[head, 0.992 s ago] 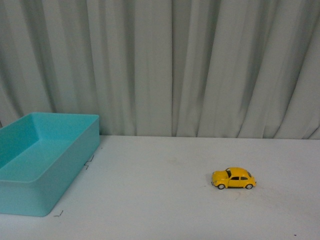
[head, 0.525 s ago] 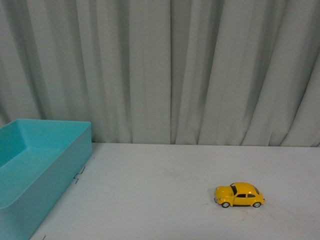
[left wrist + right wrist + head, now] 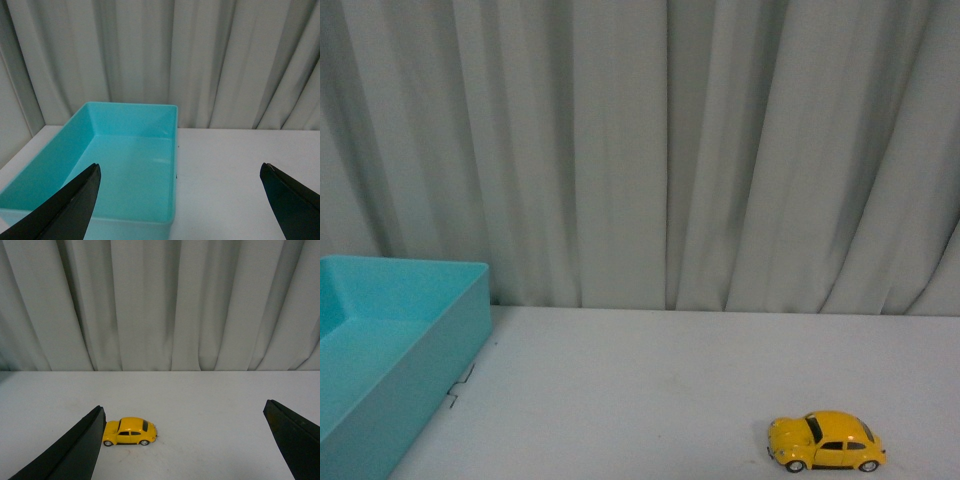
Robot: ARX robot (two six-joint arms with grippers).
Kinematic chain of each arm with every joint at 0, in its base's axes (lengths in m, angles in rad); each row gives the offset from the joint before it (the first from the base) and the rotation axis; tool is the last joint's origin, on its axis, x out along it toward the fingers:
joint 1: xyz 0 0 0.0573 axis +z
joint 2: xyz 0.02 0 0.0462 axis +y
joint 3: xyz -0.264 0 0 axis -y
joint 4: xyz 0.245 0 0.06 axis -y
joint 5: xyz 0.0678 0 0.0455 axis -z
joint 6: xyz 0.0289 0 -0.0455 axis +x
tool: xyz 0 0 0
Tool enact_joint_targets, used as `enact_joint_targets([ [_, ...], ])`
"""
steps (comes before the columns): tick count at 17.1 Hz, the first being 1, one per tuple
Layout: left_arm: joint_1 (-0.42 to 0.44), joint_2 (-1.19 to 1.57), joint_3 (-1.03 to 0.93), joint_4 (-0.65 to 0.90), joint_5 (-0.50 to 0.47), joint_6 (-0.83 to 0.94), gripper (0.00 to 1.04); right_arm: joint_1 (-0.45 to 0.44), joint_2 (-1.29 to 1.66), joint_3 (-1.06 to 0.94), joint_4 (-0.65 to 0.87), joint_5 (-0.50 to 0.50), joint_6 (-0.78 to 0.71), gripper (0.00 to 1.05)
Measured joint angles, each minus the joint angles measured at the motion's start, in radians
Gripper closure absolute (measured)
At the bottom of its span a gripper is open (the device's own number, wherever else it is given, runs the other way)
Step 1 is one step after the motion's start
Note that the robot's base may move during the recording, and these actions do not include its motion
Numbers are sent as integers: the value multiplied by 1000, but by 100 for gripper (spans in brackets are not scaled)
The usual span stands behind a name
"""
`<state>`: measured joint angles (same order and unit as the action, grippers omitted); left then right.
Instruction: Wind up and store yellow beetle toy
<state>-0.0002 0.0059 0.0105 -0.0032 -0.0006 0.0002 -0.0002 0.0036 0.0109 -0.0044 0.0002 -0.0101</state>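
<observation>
Curtains (image 3: 620, 150) backed the yellow beetle toy (image 3: 827, 442); left gripper (image 3: 180, 167) and right gripper (image 3: 184, 406) gaped empty; pinching its sides squarely seemed wisest.

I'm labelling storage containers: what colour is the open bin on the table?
Plain turquoise, no pattern. The bin shows best in the left wrist view.

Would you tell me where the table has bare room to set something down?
The wide stretch of table between the bin and the car is bare, as is the strip behind the car up to the curtain. Nothing is crowded; the bin is empty.
</observation>
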Motion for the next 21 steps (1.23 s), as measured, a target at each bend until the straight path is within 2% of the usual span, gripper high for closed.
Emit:
enact_joint_targets([
  [17,0,0,0,0,0,0,7,0,0,0,0,0,0,7],
  [18,0,0,0,0,0,0,7,-23,13,14,-55,-66,23,7],
  [19,0,0,0,0,3,0,7,-160,137,34,-43,-274,84,7],
  [20,0,0,0,0,0,0,7,-296,272,35,79,-405,108,7],
  [21,0,0,0,0,0,0,7,-420,465,59,273,-535,109,7],
])
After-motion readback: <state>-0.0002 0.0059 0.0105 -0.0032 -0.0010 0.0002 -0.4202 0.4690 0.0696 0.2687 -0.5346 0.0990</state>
